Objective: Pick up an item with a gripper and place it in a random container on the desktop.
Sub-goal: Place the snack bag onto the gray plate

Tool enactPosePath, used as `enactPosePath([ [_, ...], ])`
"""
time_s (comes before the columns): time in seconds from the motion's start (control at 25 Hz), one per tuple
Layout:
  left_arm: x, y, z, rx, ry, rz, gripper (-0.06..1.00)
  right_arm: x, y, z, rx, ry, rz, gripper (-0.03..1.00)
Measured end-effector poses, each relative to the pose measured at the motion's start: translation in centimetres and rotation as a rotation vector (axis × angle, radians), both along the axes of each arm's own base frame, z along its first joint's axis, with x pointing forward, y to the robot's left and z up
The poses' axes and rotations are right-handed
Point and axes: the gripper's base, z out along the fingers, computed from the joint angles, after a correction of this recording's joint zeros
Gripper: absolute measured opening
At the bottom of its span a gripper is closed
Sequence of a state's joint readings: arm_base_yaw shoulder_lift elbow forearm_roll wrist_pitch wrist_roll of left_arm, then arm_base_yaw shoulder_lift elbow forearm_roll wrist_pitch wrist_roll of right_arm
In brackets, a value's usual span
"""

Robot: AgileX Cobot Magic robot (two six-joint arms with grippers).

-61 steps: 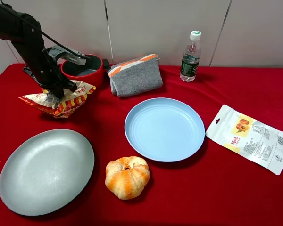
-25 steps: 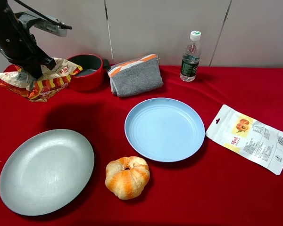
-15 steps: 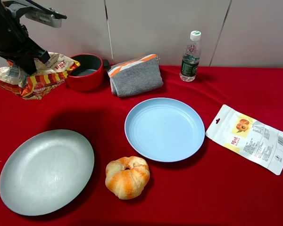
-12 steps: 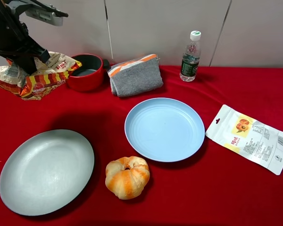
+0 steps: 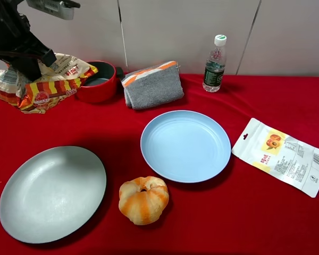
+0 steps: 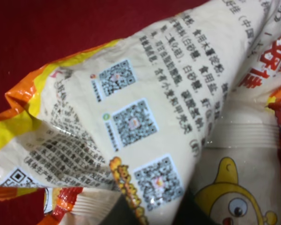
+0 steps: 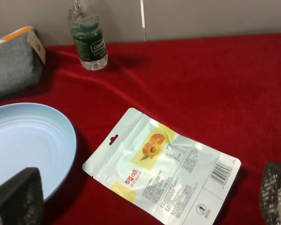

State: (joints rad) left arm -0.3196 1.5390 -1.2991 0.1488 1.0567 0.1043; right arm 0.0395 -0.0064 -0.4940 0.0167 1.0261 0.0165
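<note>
My left gripper (image 5: 29,69) is shut on the crinkled cream snack bag (image 5: 50,85) with red-and-yellow striped edges and holds it in the air at the far left back, beside the red pot. In the left wrist view the bag (image 6: 145,108) fills the frame, with dark jaw parts at its edge. The large grey-green plate (image 5: 52,192) lies empty on the red cloth (image 5: 266,223) at the front left, below and nearer than the bag. My right gripper (image 7: 145,199) is open and empty above the right side of the table; it is out of the high view.
A red pot (image 5: 98,81), a folded grey towel (image 5: 151,85) and a water bottle (image 5: 215,57) stand along the back. A light blue plate (image 5: 185,145) is in the middle, a bread roll (image 5: 143,198) in front, a flat white fruit pouch (image 5: 280,155) at the right.
The left gripper has lifted the snack bag off the cloth, up and to the left, then drifted slightly right in the last half second. Nothing else has moved.
</note>
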Motion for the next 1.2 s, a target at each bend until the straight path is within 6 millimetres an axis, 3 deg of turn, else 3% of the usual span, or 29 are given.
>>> enactPosePath([
  [0.64, -2.4, -3.6, 0.1, 0.064, 0.067, -0.08, 0.0, 0.0, 0.0, 0.0, 0.0, 0.0, 0.0, 0.69],
  [0.92, -4.3, -3.3, 0.2, 0.056, 0.064, -0.062, 0.0, 0.0, 0.0, 0.0, 0.0, 0.0, 0.0, 0.69],
  [1.2, -6.7, -2.7, -1.5, 0.061, 0.1, -0.052, 0.0, 0.0, 0.0, 0.0, 0.0, 0.0, 0.0, 0.69],
])
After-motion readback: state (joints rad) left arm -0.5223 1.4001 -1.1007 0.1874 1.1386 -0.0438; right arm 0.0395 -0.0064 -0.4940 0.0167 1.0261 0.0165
